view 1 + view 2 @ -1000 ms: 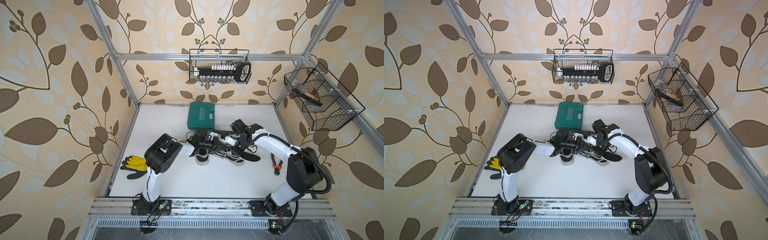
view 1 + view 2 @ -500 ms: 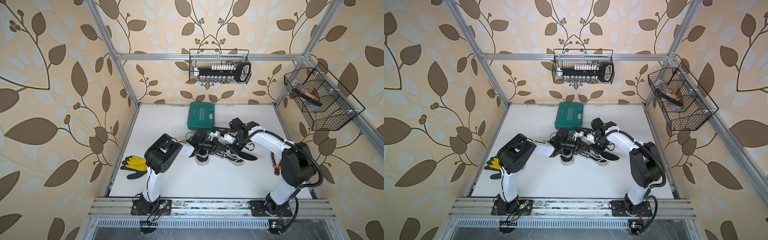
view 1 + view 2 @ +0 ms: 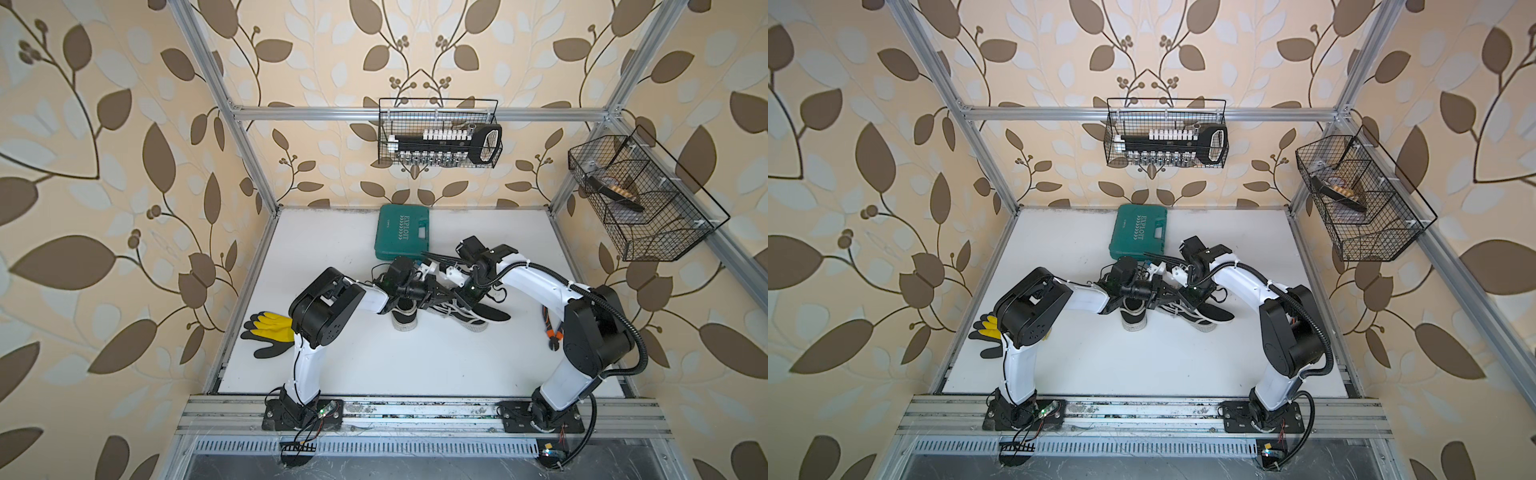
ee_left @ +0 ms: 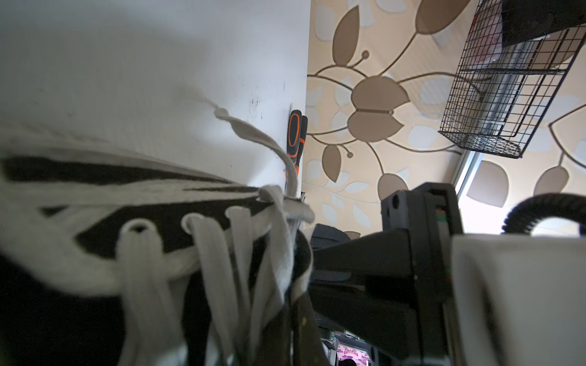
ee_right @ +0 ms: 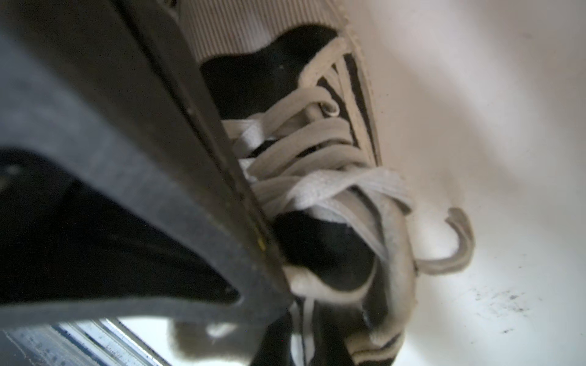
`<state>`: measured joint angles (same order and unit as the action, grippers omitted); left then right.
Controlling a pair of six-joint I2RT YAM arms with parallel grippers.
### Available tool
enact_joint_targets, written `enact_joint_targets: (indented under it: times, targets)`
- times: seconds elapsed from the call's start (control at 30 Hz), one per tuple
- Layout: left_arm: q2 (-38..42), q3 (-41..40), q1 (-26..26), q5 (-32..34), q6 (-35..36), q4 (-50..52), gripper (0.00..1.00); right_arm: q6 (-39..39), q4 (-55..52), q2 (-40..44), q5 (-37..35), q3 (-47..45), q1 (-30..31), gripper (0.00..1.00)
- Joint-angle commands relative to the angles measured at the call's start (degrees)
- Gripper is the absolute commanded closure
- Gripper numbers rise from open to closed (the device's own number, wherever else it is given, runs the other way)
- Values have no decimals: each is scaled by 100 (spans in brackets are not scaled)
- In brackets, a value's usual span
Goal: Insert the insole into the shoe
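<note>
Shoe [image 3: 461, 313] (black, white-laced): lying mid-way across the table [image 3: 415, 365], toe pointing far-left. Insole [image 3: 496, 314]: projecting along its right side, right gripper [image 3: 467, 293] pinching it narrowly. Left gripper [image 3: 436, 293]: sitting fully closed at the shoe's opening; hold unclear.

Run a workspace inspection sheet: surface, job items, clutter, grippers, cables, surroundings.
Surface: white table, a few dark marks.
Job's things: striped shoe next to a second shoe; insole alongside it, not seated.
Clutter: green case, gloves, pliers.
Grippers: left gripper shut at the striped shoe; right gripper shut on the insole.
Cables: black conduit loops off the right arm, clear of the shoes.
Surroundings: back basket, side basket, patterned walls.
</note>
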<state>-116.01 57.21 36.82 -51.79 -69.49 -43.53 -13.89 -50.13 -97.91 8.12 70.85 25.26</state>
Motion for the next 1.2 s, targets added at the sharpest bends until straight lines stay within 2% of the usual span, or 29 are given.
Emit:
enact_joint_targets:
  times: [0.0,0.17,0.27,0.37,0.47,0.53,0.6,0.73,0.83,1.03,1.17]
  targets:
    - [54,44,114,-51,15,-158,100,61,772,192,-7,-199,-13,89]
    - [58,122,112,-61,111,26,100,-40,1048,211,-177,-270,-25,92]
    - [65,150,115,-68,120,37,100,-105,1367,311,-36,-391,-12,95]
    - [28,157,115,-42,129,52,100,-84,1666,628,144,-609,3,91]
    - [7,198,121,-42,125,46,100,-212,1519,610,115,-590,-1,87]
    - [8,220,123,-29,146,87,100,-269,1305,578,62,-506,16,81]
    - [21,238,121,-7,196,169,100,-232,1109,641,-84,-461,35,69]
    - [58,263,116,26,295,331,100,-184,875,811,-301,-481,34,53]
    - [87,273,119,55,353,421,100,-180,637,902,-405,-473,32,32]
    - [138,310,121,64,365,465,100,-26,285,1156,-529,-464,33,13]
    - [148,335,118,55,375,500,100,-28,-62,1204,-755,-422,15,7]
